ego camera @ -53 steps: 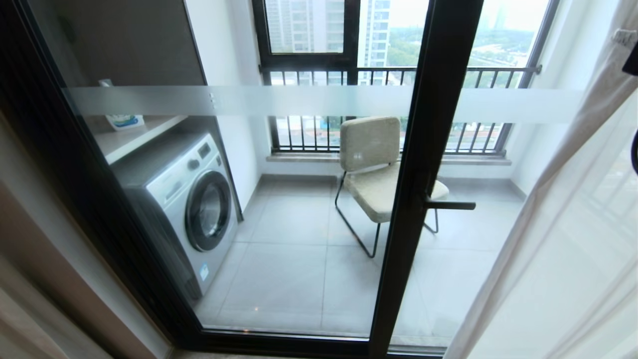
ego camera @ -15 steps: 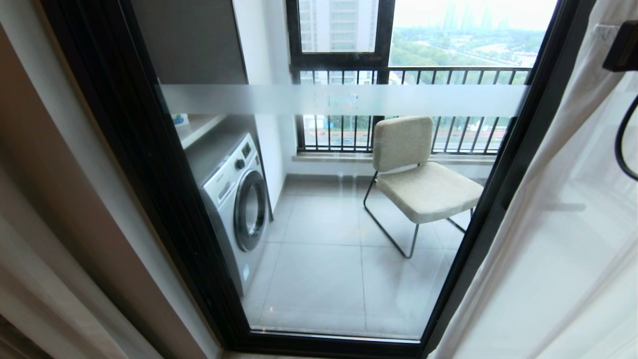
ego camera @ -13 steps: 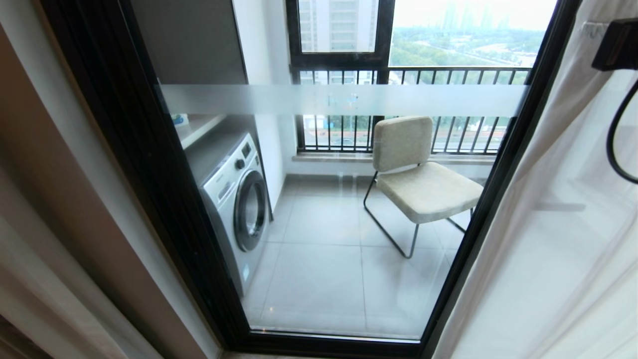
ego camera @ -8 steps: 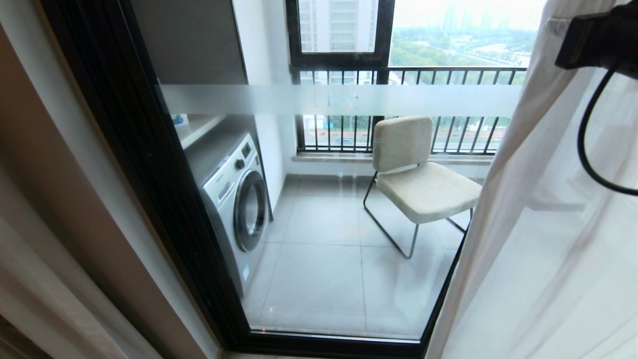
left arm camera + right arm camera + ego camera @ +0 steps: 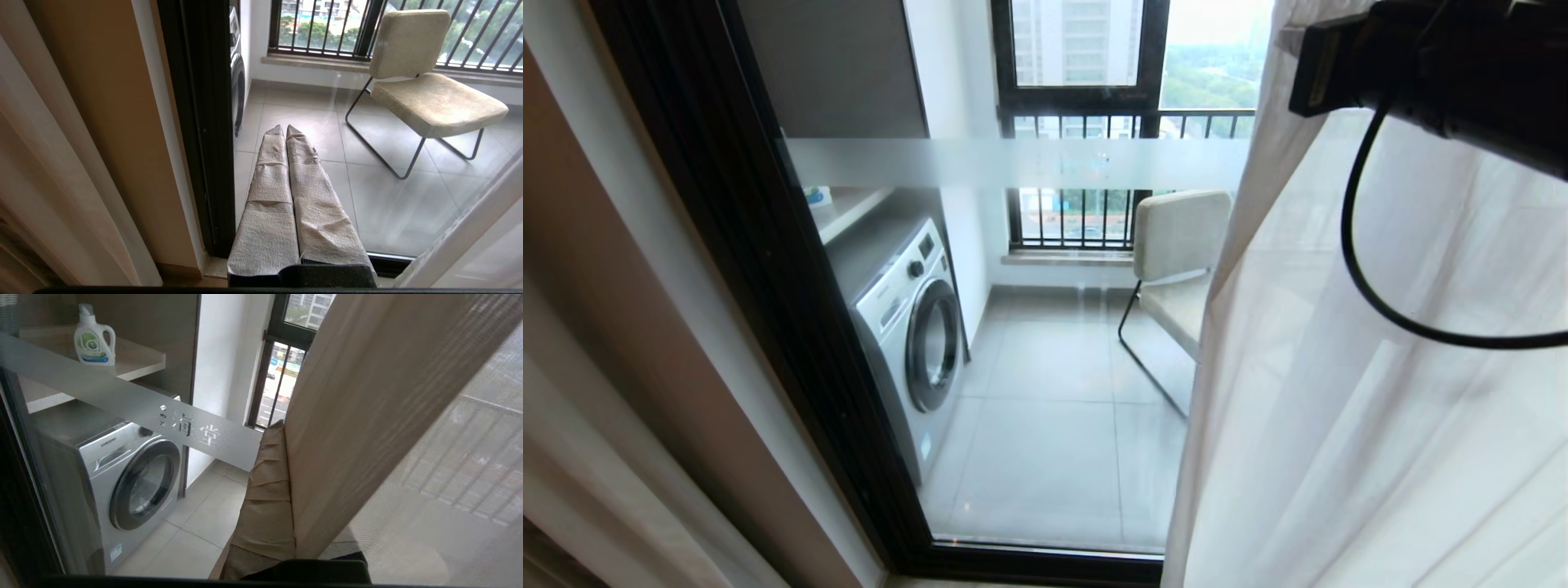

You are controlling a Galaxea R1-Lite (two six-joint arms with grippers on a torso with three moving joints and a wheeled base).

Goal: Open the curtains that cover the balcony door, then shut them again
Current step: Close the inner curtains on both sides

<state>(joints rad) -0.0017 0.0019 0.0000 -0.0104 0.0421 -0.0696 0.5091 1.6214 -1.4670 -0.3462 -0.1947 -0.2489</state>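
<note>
The balcony door (image 5: 768, 286) fills the head view, dark-framed glass with a frosted band (image 5: 1013, 163). The curtains' sheer white layer (image 5: 1380, 367) hangs over its right half, its edge crossing the chair. My right arm (image 5: 1462, 65) is raised at the top right against that edge. In the right wrist view my right gripper (image 5: 284, 424) is shut on the curtain's folded hem (image 5: 347, 416); one tape-wrapped finger (image 5: 265, 490) shows, the other is hidden behind the cloth. My left gripper (image 5: 284, 128) is shut and empty, low before the glass. A cream curtain (image 5: 49, 163) hangs at the far left.
Behind the glass stand a washing machine (image 5: 907, 327), a beige chair on a thin metal frame (image 5: 1176, 237) and a railed window (image 5: 1078, 122). A detergent bottle (image 5: 92, 339) sits on the shelf above the machine. A tan wall strip (image 5: 114, 122) borders the door's left frame.
My right arm has swung left with the sheer curtain in its grip; the curtain edge now hides the door's right frame and most of the chair. Earlier the camera shifted. The left arm stayed still.
</note>
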